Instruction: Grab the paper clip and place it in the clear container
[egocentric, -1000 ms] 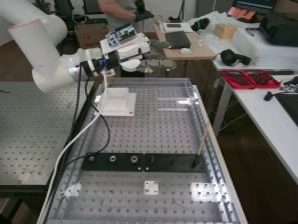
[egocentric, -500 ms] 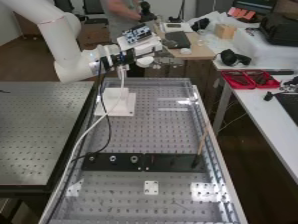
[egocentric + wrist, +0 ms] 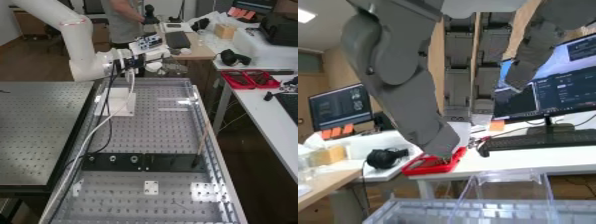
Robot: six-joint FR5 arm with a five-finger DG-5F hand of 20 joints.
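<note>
The hand (image 3: 171,67) is over the bench's far end in the high view, at the end of the arm. Its fingers and thumb are extended, with nothing visible between them, in the wrist view, where the hand (image 3: 404,75) has red trays and desks behind it. A clear container (image 3: 512,186) with see-through walls stands below it there. Pale glinting edges (image 3: 174,109) on the far right part of the bench look like that container. A thin line (image 3: 179,204) lies near the bench's near end; I cannot tell whether it is the paper clip.
A white stand (image 3: 121,102) is at the bench's far left. A black fixture strip (image 3: 120,161) crosses the perforated bench, with a thin brown stick (image 3: 203,141) leaning at its right end. Cables hang from the arm across the left side. Red trays (image 3: 250,79) lie on the right-hand table.
The arm and hand have moved rightward in the high view, with the hanging cables shifting along. The things on the bench have stayed put.
</note>
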